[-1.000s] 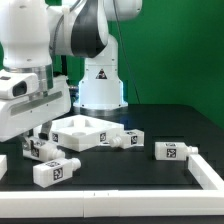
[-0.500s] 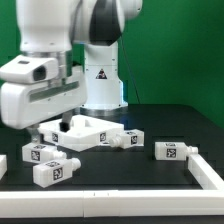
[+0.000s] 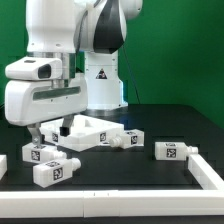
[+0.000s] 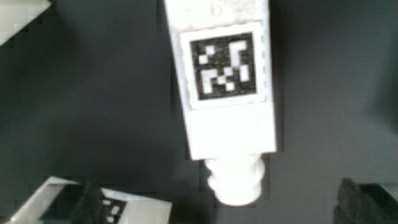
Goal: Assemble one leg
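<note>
Exterior view: fingers [image 3: 33,130] over leg [image 3: 42,153], slightly rightward of before, opening width not discernible.

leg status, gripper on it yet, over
Gripper open, hovering over the leg. Leg lying flat, tag up, not gripped. Another leg close beside it, square panel just behind.

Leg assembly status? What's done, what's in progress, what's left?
Done: nothing visible; the white panel lies flat with no leg attached, and loose legs lie beside it. In hand: the gripper is low at the exterior view's left, with one leg and its round stub filling the wrist view; grasp unconfirmed. Left: grip it, carry it to the panel, seat it.
</note>
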Robot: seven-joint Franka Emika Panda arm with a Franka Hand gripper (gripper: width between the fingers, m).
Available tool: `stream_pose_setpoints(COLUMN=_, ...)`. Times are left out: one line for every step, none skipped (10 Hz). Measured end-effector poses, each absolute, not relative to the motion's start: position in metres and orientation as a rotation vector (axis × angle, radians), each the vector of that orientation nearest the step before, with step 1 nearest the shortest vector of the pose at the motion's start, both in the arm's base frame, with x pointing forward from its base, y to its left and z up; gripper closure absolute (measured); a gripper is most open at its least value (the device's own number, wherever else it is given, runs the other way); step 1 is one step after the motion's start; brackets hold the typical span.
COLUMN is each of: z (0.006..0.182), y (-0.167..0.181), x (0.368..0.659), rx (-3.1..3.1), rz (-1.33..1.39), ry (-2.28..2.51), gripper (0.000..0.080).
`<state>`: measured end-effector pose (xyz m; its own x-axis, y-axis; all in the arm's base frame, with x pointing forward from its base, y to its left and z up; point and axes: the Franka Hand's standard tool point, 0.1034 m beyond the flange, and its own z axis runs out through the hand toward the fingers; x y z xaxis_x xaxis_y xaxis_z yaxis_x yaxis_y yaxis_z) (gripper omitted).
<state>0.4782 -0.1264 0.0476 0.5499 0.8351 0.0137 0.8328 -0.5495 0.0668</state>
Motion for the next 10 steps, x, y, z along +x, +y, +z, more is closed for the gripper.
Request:
stream_pose_setpoints(z=0.047, y=-0.126, x=0.478, rx=2.720, rz=0.067, ry=1.464, gripper=0.0150)
stream_pose_setpoints(z=0.047, y=-0.126, x=0.478, rx=2.720, rz=0.067, ry=1.464, gripper=0.0150)
stream_pose_setpoints(z=0.050, y=-0.119, x=0.481, rx=2.734, rz=0.076, ry=1.436, gripper=0.0150)
stream_pose_setpoints(z=0.062, y=-0.083, x=0.490, rx=2.784, rz=0.112, ry=1.324, gripper=0.0150)
stream_pose_setpoints(z=0.072, y=-0.045, x=0.498, rx=2.812, rz=0.137, ry=1.273, gripper=0.0150)
stream_pose_setpoints(z=0.076, y=-0.013, x=0.506, rx=2.843, rz=0.148, ry=1.223, gripper=0.0150)
stream_pose_setpoints(z=0.083, y=0.010, x=0.515, rx=2.879, rz=0.145, ry=1.157, gripper=0.0150)
stream_pose_setpoints(z=0.087, y=0.026, x=0.521, rx=2.873, rz=0.162, ry=1.165, gripper=0.0150)
stream_pose_setpoints(z=0.085, y=0.024, x=0.519, rx=2.867, rz=0.153, ry=1.181, gripper=0.0150)
stream_pose_setpoints(z=0.084, y=0.021, x=0.519, rx=2.870, rz=0.151, ry=1.172, gripper=0.0150)
